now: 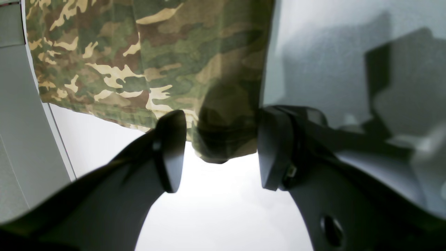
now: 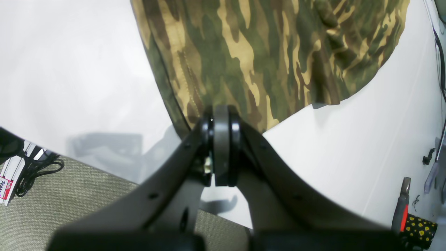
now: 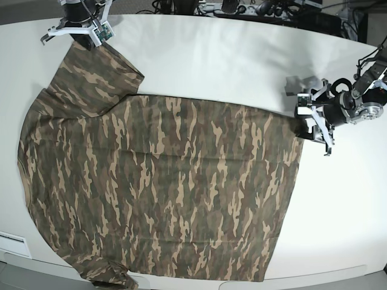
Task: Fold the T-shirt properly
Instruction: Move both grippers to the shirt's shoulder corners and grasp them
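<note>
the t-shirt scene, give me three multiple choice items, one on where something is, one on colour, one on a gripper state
1. In the base view, which part of the T-shirt is the right gripper at?
A. a sleeve end at the table's far edge
B. the middle of the body
C. the hem at the near edge

2. What print does the T-shirt have?
A. blue and white stripes
B. green, brown and tan camouflage
C. plain red

3. How does the left gripper stand in the left wrist view?
A. fingers shut flat on the white table
B. fingers apart with a corner of cloth between them
C. clamped on a tool

Answers:
1 A, the gripper sits at the tip of the spread sleeve in the upper left.
2 B, the camouflage shows in all three views.
3 B, the fingers stand apart on either side of the cloth corner.
</note>
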Controlling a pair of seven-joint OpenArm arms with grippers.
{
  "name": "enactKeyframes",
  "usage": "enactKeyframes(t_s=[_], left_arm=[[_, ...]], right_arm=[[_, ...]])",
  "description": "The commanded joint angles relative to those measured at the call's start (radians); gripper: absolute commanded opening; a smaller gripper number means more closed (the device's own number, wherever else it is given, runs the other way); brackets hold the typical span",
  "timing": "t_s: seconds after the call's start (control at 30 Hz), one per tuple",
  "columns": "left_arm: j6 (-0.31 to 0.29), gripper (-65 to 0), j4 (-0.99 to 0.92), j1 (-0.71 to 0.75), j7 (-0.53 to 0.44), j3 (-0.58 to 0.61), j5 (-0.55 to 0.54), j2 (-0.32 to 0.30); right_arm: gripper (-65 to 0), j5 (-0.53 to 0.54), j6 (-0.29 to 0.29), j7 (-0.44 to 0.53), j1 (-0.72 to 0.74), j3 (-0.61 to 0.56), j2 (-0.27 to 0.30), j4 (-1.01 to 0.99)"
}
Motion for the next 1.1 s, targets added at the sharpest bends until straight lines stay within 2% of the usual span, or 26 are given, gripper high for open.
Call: enactKeyframes(t_s=[0.0,0.1,0.5,0.53,0.57,0.63,0.67,0.73,0.87,1.0,1.07], left_arm=[[-0.049,-32.0,-0.011,0.01,0.018,0.011,0.028,-0.011],[-0.049,-35.6,-0.011,0.01,0.015,0.011,0.021,0.009],[-0.04,-35.6,-0.011,0.01,0.015,0.011,0.022,0.034],[-0.04,-37.7,-0.011,0.01,0.015,0.011,0.022,0.034],[-0.04,-43.2,-0.011,0.01,0.017,0.011,0.022,0.034],[-0.039,-59.3,-0.011,0.01,0.023,0.011,0.022,0.034],[-0.024,-65.0,-0.011,0.01,0.023,0.011,0.021,0.034],[0.019,-65.0,-0.011,0.01,0.024,0.011,0.016,0.034],[0.121,-65.0,-0.01,0.01,0.094,0.011,-0.051,0.035],[0.132,-65.0,-0.01,0.01,0.102,0.011,-0.053,0.035],[0.132,-65.0,-0.01,0.01,0.102,0.011,-0.053,0.035]], right_arm=[[-65.0,-0.01,-0.008,0.021,-0.01,0.002,0.006,0.013],[-65.0,-0.01,-0.008,0.021,-0.011,0.002,0.006,0.013],[-65.0,-0.01,-0.007,0.021,-0.013,0.002,0.006,0.013],[-65.0,-0.01,-0.008,0.021,-0.013,0.002,0.006,0.013],[-65.0,-0.01,-0.007,0.021,-0.013,0.002,0.006,0.013],[-65.0,-0.007,-0.007,0.021,-0.013,0.002,0.006,0.013],[-65.0,-0.007,-0.007,0.021,-0.013,0.002,0.006,0.013],[-65.0,-0.007,-0.008,0.021,-0.013,0.002,0.006,0.013],[-65.0,-0.008,-0.008,0.021,-0.013,0.002,0.006,0.013],[-65.0,-0.023,-0.007,0.021,-0.006,0.002,0.006,0.013],[-65.0,-0.078,-0.008,0.022,0.0,0.002,0.006,0.013]])
